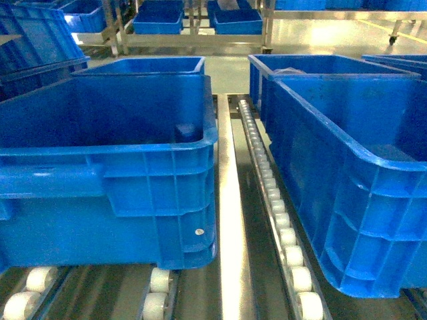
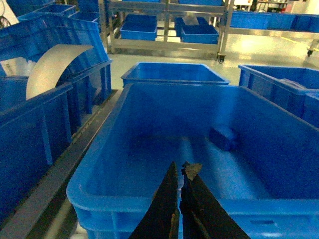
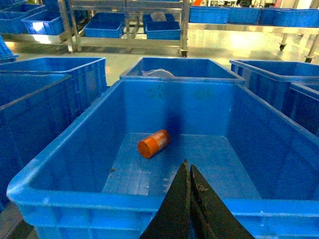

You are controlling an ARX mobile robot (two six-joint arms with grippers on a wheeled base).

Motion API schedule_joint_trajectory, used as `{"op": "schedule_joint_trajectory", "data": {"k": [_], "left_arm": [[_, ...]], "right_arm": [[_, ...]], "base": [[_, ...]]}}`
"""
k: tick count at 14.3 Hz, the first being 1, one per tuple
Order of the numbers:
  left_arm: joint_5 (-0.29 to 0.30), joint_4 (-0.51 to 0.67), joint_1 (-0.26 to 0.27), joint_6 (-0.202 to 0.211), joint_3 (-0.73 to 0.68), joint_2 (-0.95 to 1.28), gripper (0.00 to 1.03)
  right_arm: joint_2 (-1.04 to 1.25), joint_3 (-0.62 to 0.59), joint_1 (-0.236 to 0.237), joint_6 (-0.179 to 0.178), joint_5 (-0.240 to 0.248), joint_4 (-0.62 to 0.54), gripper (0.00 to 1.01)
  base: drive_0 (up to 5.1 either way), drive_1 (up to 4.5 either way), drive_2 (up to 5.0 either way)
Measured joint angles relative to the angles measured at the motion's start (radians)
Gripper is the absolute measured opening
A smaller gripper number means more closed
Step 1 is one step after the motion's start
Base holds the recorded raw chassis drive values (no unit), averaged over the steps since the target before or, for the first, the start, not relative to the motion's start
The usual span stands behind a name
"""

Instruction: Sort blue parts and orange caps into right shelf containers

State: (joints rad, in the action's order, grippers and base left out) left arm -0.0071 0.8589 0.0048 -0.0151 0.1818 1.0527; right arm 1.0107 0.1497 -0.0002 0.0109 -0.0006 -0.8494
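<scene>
Two right shelf containers, large blue crates, stand side by side on roller tracks: a left crate (image 1: pixel 133 152) and a right crate (image 1: pixel 347 150). In the left wrist view, a small blue part (image 2: pixel 223 137) lies on the floor of the crate (image 2: pixel 99 199), near its far right wall. My left gripper (image 2: pixel 179 167) hovers shut over that crate's near rim, holding nothing. In the right wrist view, an orange cylinder (image 3: pixel 153 143) lies on its side in the crate (image 3: pixel 75 204). My right gripper (image 3: pixel 188 164) is shut and empty above the near rim. Neither gripper shows in the head view.
White rollers (image 1: pixel 287 237) and a steel rail (image 1: pixel 230 220) run between the crates. More blue crates stand behind and to both sides. One at the left holds a curved white sheet (image 2: pixel 52 64). A metal rack (image 3: pixel 127 42) with blue bins stands across the floor.
</scene>
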Motion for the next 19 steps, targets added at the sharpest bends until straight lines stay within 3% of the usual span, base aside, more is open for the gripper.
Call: {"op": "schedule_joint_trajectory", "data": {"k": [3,5,6,11,13,14,19], "left_arm": [[0.007,-0.066,-0.005,0.000,-0.069,-0.135,0.02],[0.007,-0.130,-0.005,0.000,-0.106,-0.233,0.02],[0.006,-0.061,-0.005,0.000,-0.142,-0.236,0.02],[0.006,-0.294,-0.005,0.000,-0.172,-0.475,0.02],[0.006,-0.514,-0.005,0.000,-0.172,-0.706,0.02],[0.006,-0.562,-0.005,0.001,-0.172,-0.756,0.02],[0.006,-0.606,-0.005,0.000,-0.172,-0.800,0.02]], "right_arm": [[-0.137,-0.060,0.000,0.000,0.000,0.077,0.01],[-0.179,-0.110,0.000,0.000,0.000,0.052,0.01],[-0.220,-0.136,0.000,0.000,0.000,0.117,0.01],[-0.480,-0.137,0.000,-0.001,0.000,0.326,0.01],[-0.694,-0.137,0.000,-0.002,0.000,0.534,0.01],[-0.740,-0.137,0.000,-0.003,0.000,0.578,0.01],[-0.780,-0.137,0.000,-0.003,0.000,0.618,0.01]], "base": [[0.0,0.00,0.0],[0.0,0.00,0.0],[0.0,0.00,0.0],[0.0,0.00,0.0],[0.0,0.00,0.0],[0.0,0.00,0.0],[0.0,0.00,0.0]]}}
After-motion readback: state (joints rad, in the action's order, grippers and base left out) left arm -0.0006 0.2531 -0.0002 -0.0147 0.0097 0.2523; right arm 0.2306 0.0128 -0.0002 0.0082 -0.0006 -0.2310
